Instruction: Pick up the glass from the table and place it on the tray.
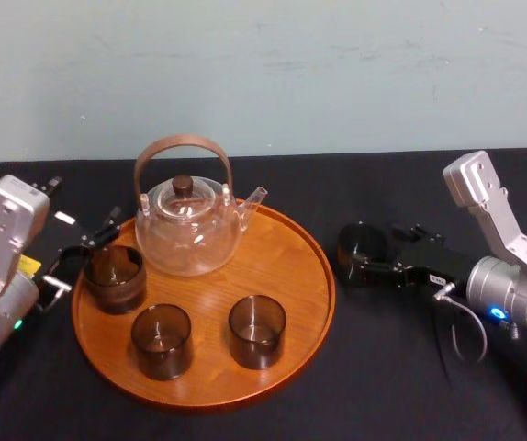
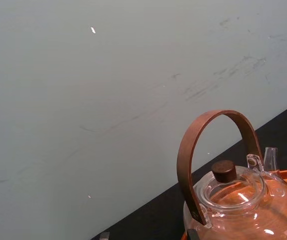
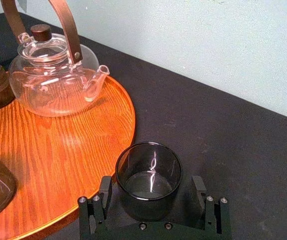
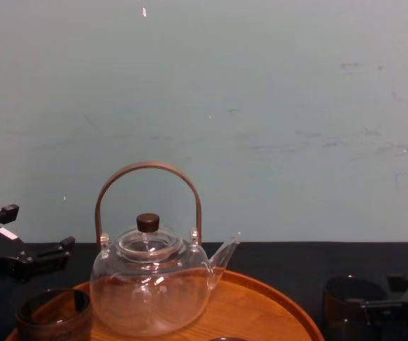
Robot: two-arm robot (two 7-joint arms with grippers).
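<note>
A dark smoky glass (image 1: 361, 250) stands upright on the black table (image 1: 410, 377), just off the right rim of the round wooden tray (image 1: 286, 253). My right gripper (image 1: 370, 250) is open around it. In the right wrist view the glass (image 3: 148, 172) sits between the two fingers (image 3: 102, 197) with a small gap on each side. Three more glasses stand on the tray: front left (image 1: 162, 340), front right (image 1: 257, 331) and at the left rim (image 1: 115, 277). My left gripper (image 1: 89, 252) is open just left of that last one.
A clear glass teapot (image 1: 188, 225) with an arched brown handle stands at the back of the tray. Bare wood lies on the tray's right side between the teapot's spout and the front right glass. A pale wall rises behind the table.
</note>
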